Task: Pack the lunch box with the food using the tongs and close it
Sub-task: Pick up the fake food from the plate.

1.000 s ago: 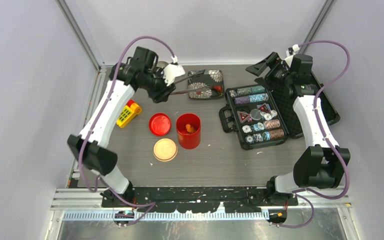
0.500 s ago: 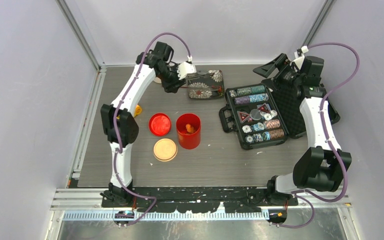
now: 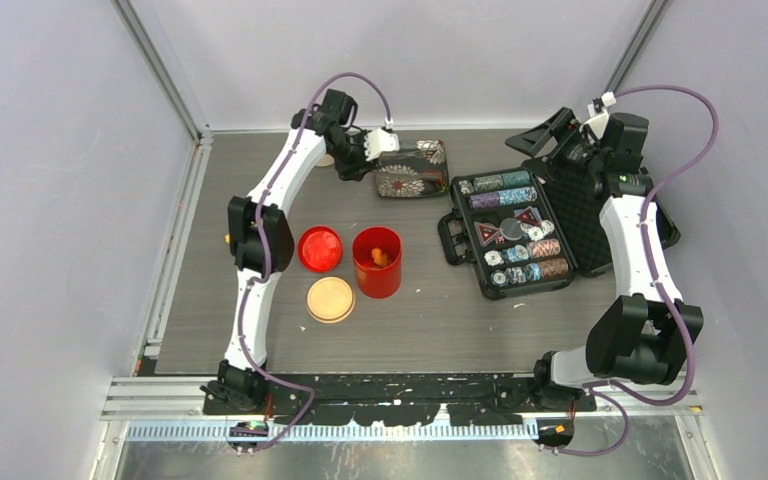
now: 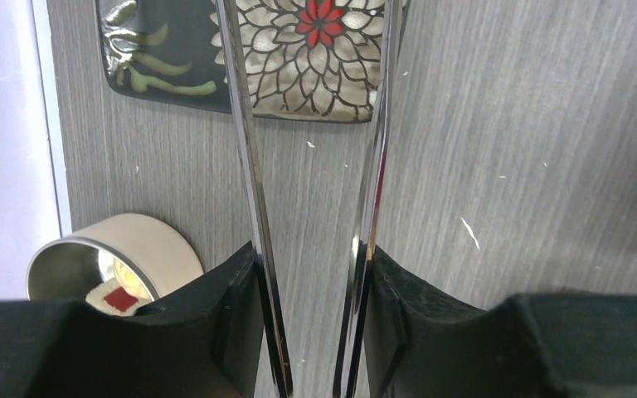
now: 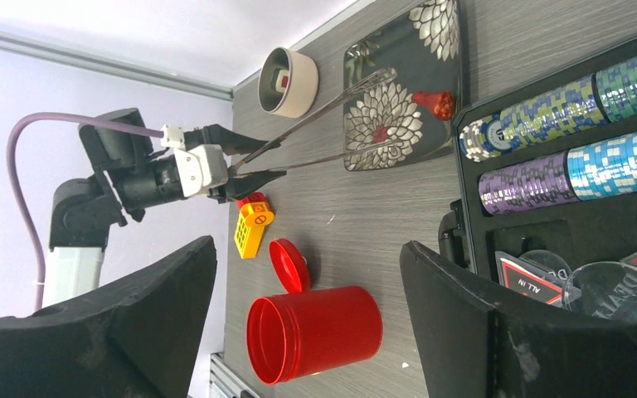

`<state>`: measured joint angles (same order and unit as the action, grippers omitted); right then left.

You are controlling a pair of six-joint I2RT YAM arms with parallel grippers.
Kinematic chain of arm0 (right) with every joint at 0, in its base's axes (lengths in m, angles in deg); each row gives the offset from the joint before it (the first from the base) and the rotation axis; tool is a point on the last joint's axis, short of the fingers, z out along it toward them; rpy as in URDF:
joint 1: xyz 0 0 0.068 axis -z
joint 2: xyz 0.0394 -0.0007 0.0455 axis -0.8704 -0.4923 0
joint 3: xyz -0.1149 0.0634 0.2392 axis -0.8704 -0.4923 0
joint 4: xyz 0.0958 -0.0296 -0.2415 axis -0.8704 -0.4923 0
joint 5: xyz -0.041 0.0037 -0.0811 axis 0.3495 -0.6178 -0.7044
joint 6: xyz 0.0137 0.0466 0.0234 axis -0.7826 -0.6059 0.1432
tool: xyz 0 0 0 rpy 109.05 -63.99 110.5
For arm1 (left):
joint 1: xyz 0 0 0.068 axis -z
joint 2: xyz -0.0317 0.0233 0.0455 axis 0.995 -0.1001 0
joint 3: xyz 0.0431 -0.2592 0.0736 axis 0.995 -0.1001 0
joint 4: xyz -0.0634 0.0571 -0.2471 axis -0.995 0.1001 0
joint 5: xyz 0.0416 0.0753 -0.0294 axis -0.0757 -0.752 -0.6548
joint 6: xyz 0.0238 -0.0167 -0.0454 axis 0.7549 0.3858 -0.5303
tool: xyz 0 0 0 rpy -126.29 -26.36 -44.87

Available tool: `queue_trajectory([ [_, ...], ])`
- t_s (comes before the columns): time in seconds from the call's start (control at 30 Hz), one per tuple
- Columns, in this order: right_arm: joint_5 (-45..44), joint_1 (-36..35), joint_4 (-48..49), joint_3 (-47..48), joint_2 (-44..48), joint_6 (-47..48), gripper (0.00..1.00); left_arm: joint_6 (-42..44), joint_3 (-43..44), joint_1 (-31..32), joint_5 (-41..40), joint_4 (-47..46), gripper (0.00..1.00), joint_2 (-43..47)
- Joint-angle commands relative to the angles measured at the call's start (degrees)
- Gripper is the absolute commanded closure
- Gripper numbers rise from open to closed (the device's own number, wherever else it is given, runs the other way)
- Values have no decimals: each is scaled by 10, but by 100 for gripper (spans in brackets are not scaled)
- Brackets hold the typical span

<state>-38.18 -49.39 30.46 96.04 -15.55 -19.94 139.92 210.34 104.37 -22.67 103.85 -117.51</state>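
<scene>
Grey tabletop (image 3: 440, 310): L hand (image 4: 311, 274) grips tongs (image 4: 245, 149) (jaws half-shut); R hand (image 5: 307, 249) wide, empty.

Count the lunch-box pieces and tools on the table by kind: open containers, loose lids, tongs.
Open containers: 2, the red canister and the cream tub
Loose lids: 2, the red lid and the beige lid
Tongs: 1, the tongs, gripped by the left hand
Total: 5
</scene>
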Motion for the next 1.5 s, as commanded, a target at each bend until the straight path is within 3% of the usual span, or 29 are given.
queue_trajectory([
  [0.0,4,5,23,-1,14,-3,14,18,42,-2,17,-31,57,-23],
  [0.83,-1,19,23,-14,18,-15,15,41,59,12,-19,-78,63,-87],
  [1.2,-3,21,22,-13,12,-17,15,21,54,5,-33,-84,79,-67],
  [1.47,-3,21,31,-13,3,-27,17,-40,-14,-8,-17,-105,87,7],
])
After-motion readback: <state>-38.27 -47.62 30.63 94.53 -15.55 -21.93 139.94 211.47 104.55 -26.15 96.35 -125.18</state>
